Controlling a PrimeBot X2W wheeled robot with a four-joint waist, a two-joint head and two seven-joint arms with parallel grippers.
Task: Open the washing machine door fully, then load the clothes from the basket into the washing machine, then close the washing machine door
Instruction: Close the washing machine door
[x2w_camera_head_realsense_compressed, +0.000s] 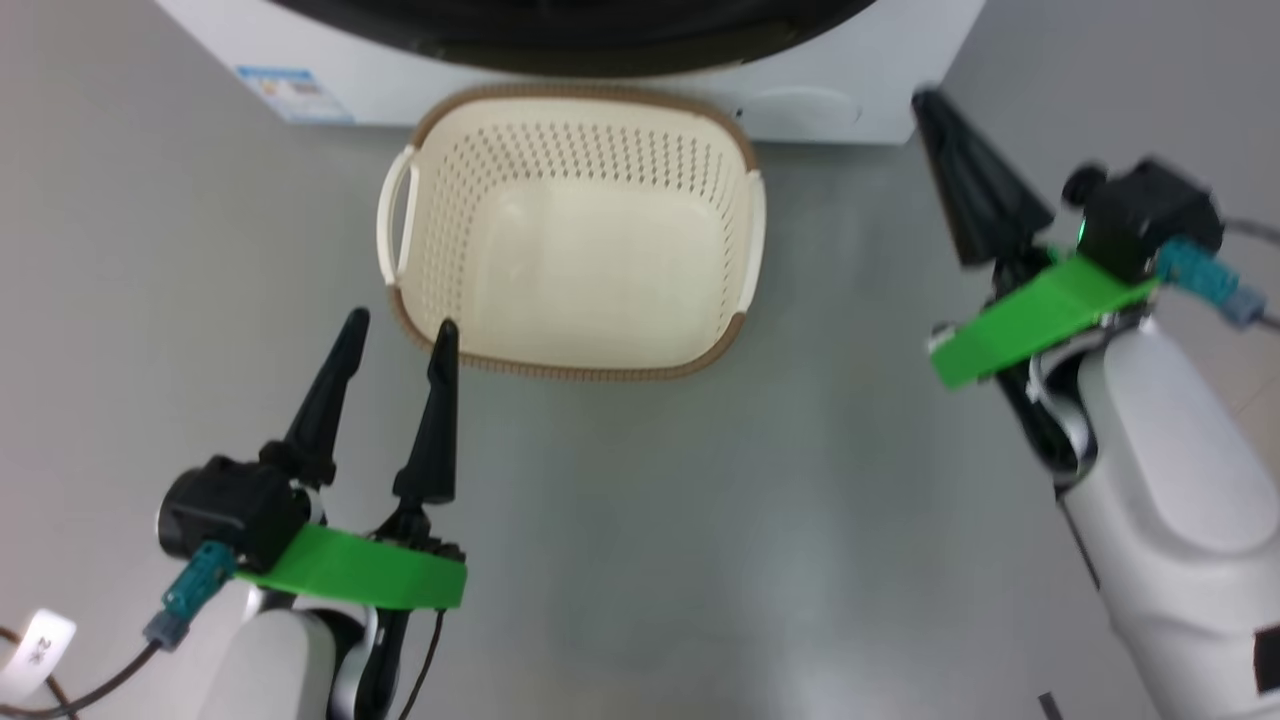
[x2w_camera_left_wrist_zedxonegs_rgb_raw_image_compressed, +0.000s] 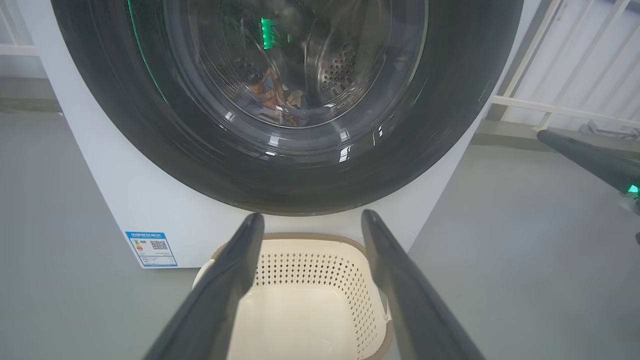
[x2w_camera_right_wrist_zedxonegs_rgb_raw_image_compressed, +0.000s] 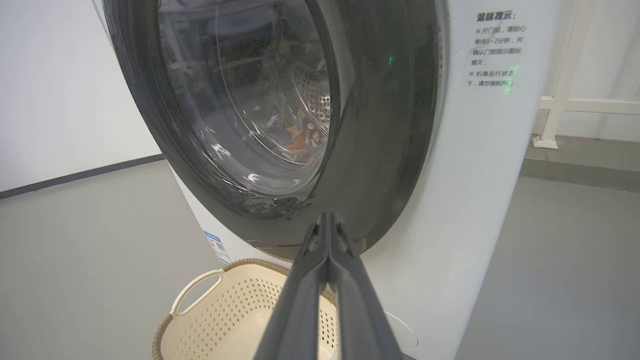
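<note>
Left wrist view | washing machine door (x2w_camera_left_wrist_zedxonegs_rgb_raw_image_compressed: 280, 165) looks closed on washing machine (x2w_camera_left_wrist_zedxonegs_rgb_raw_image_compressed: 150, 200) | clothes (x2w_camera_left_wrist_zedxonegs_rgb_raw_image_compressed: 272, 97) inside, seen through it | basket (x2w_camera_head_realsense_compressed: 590, 372) empty, just in front | left gripper (x2w_camera_head_realsense_compressed: 400, 325) spread, empty | right gripper (x2w_camera_right_wrist_zedxonegs_rgb_raw_image_compressed: 327, 217) pinched together, empty | task apparently complete

The washing machine (x2w_camera_head_realsense_compressed: 860, 80) is white with a blue label (x2w_camera_head_realsense_compressed: 295, 93); the washing machine door (x2w_camera_left_wrist_zedxonegs_rgb_raw_image_compressed: 125, 125) has a glossy black rim around clear glass. The basket (x2w_camera_head_realsense_compressed: 600, 150) is cream with rows of small perforations and a brown woven-look rim. The clothes (x2w_camera_left_wrist_zedxonegs_rgb_raw_image_compressed: 272, 95) behind the glass show orange print; the floor (x2w_camera_head_realsense_compressed: 700, 550) is plain grey.
</note>
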